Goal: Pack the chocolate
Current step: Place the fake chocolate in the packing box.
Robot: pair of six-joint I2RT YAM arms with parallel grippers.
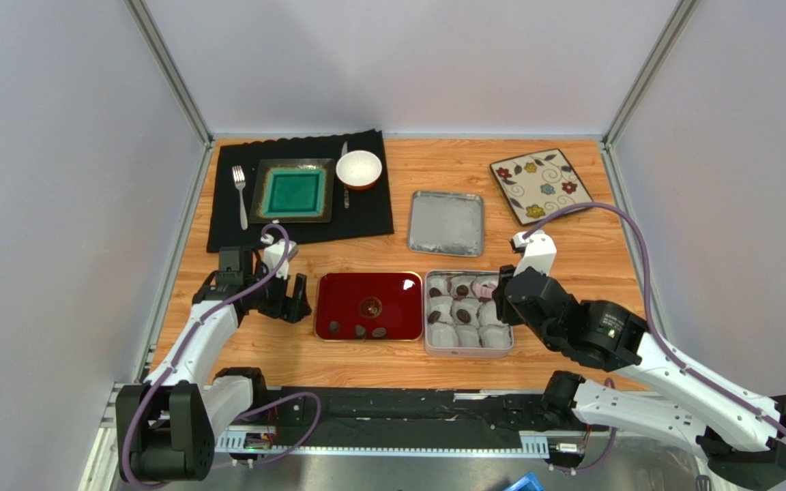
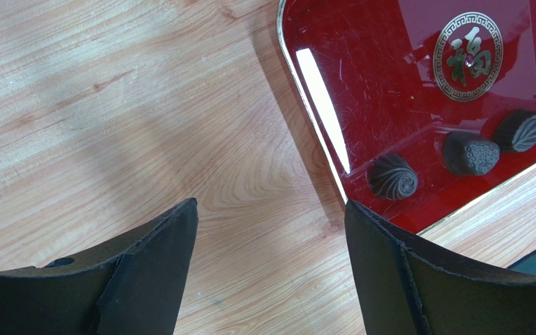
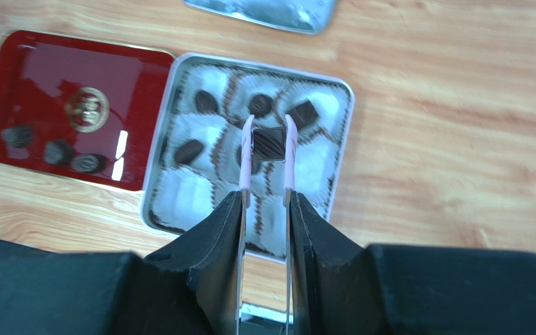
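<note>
Placing step: right pincer (image 3: pixel 265 199) clamped on pink tongs (image 3: pixel 247 160), which hold square chocolate (image 3: pixel 269 143) over tin (image 3: pixel 155 164). Next: lower into empty cup, release gently. Three pieces (image 3: pixel 57 151) wait on red tray (image 3: pixel 47 77). Left pincer (image 2: pixel 271 206) apart over table (image 2: pixel 110 105).

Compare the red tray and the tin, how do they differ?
The tray is glossy red with a gold emblem; the tin is silver, lined with white paper cups. The tray holds three loose chocolates along its near edge; the tin holds more, set in cups. Tongs in the right gripper hold a square piece over the tin, nothing over the tray. Both are rectangular, side by side.
</note>
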